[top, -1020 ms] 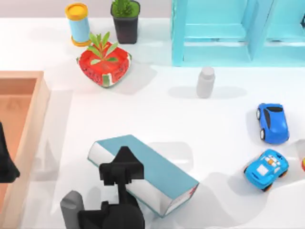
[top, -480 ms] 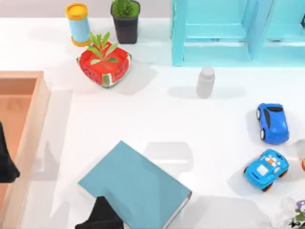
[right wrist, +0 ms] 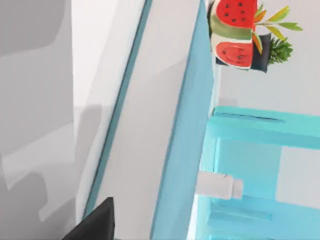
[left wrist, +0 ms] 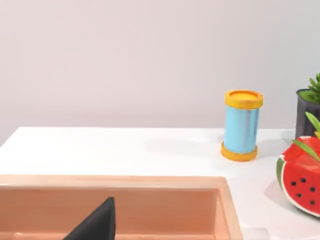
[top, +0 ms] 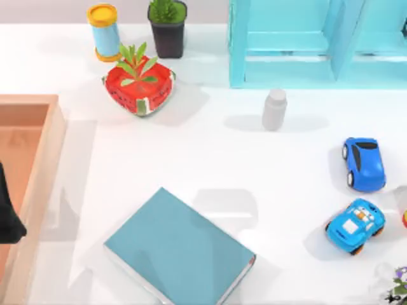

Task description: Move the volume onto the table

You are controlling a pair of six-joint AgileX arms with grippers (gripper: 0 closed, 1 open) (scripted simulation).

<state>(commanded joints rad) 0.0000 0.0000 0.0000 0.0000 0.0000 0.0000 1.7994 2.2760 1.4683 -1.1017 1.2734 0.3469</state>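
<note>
Left claw (top: 9,216) sits at the table's left edge over the brown wooden tray (top: 38,165), a dark mass in the top view; whether its fingers are apart or together I cannot tell. From the left wrist, one black fingertip (left wrist: 95,225) pokes up in front of the tray's inner wall.

Right wrist view: another black fingertip (right wrist: 92,225), very close to the white page edges of the thick teal-blue hardcover volume (top: 179,249). Grip state here, cannot tell.

Top view puts that volume flat on the white tabletop (top: 210,159), cover up, near the front edge, left of centre, nothing touching it. Thin red trim shows at its right corner.

Farther out: two blue toy cars, the lighter one (top: 355,226) nearer, the darker one (top: 364,164) behind it, both well to the right. Grey bottle (top: 274,109) stands mid-table. Watermelon-patterned planter (top: 139,86) back left.

Far row: yellow-capped blue cylinder (top: 103,32), black pot with green plant (top: 168,27), turquoise shelf unit (top: 318,41). Left wrist view shows the cylinder upright, side-on.
</note>
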